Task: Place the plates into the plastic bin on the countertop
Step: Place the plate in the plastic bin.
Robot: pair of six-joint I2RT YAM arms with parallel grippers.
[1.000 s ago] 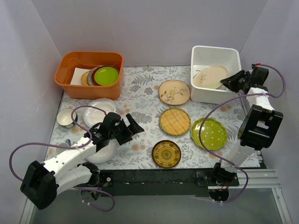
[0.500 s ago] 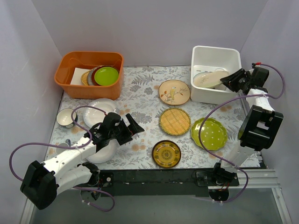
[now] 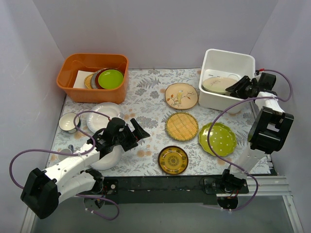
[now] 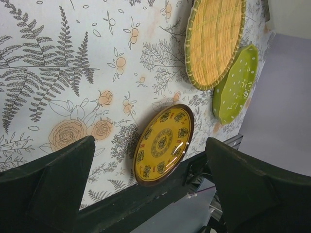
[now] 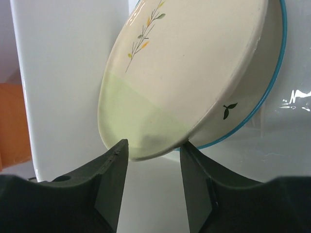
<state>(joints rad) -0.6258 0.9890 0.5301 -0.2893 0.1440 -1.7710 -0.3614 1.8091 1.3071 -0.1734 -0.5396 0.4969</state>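
Observation:
The white plastic bin (image 3: 228, 52) stands at the back right of the countertop (image 3: 146, 99). A cream sprig plate (image 3: 217, 83) lies in it on a blue-rimmed plate (image 5: 272, 87). My right gripper (image 3: 233, 89) reaches over the bin's right wall. It (image 5: 154, 145) is open, its tips just short of the cream plate's (image 5: 194, 63) rim. Tan bird (image 3: 181, 95), yellow woven (image 3: 181, 126), amber (image 3: 173, 159) and dotted lime-green (image 3: 217, 138) plates lie mid-counter. My left gripper (image 3: 138, 132) hangs wide open and empty (image 4: 150, 145) above the counter, near white plates (image 3: 104, 110).
An orange tub (image 3: 68, 77) at the back left holds stacked plates with a lime-green one (image 3: 111, 78) on top. A small white bowl (image 3: 68, 122) sits at the left edge. Another white plate (image 3: 108, 159) lies under my left arm. Purple cables loop beside both arms.
My right gripper has opened and let go of the cream plate. The plate went from tilted in my grip to lying lower inside the bin. The left arm has not moved.

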